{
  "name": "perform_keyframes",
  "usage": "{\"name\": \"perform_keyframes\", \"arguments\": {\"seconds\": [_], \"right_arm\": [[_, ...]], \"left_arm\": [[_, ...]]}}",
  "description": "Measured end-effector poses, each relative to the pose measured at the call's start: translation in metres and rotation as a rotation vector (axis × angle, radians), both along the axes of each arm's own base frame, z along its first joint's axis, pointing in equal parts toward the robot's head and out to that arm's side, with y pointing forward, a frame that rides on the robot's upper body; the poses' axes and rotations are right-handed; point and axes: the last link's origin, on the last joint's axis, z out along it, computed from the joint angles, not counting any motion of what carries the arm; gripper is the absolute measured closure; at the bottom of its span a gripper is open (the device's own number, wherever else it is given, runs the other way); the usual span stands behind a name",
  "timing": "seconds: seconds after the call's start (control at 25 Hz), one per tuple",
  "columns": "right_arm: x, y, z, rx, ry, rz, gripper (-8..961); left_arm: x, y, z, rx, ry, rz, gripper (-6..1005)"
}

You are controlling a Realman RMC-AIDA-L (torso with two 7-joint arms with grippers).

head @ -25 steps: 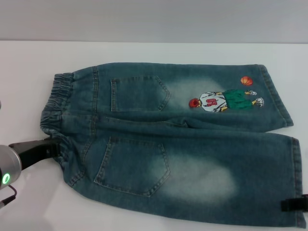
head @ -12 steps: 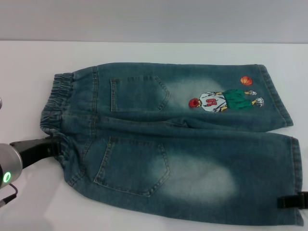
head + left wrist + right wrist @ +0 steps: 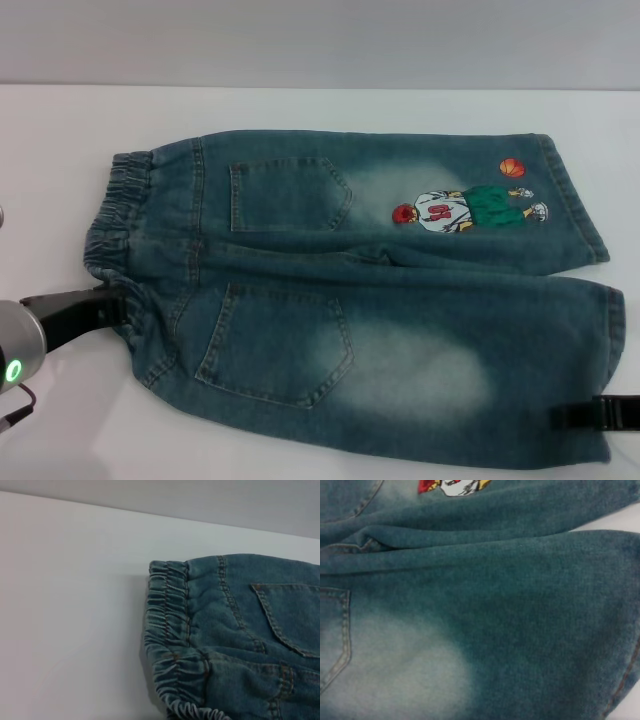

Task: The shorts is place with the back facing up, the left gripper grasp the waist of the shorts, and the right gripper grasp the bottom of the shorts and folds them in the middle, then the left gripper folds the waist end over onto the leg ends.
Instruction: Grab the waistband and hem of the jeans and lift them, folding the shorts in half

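The white tabletop (image 3: 60,130) carries the shorts (image 3: 400,300), which lie flat with the two back pockets up across its middle. The waist of the shorts (image 3: 115,215) points to the left edge, the bottom of the shorts (image 3: 600,330) to the right edge. The left gripper (image 3: 112,305) grips the waistband at its near corner. The right gripper (image 3: 570,415) lies on the near leg hem; its opening I cannot tell.
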Motion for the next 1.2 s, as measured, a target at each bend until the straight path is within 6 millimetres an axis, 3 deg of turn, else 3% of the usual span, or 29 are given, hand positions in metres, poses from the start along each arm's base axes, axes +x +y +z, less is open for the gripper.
{"name": "perform_keyframes", "arguments": {"seconds": [0.6,0.72,0.92,1.2], "right_arm": [[-0.012,0.0,-0.006,-0.051,0.013,0.087,620],[-0.013,0.001,-0.005,-0.05,0.014,0.092,851],[-0.017,0.003,-0.005,-0.047,0.023,0.108,946],[-0.032,0.017,0.0,0.031,0.074,0.212,930]], "left_arm": [[0.001,0.0,0.001,0.002,-0.001,-0.006,944],[0.003,0.001,0.001,0.003,-0.001,-0.01,944],[0.003,0.003,0.002,0.01,-0.002,-0.01,944],[0.003,0.005,0.004,0.021,0.001,-0.016,944]]}}
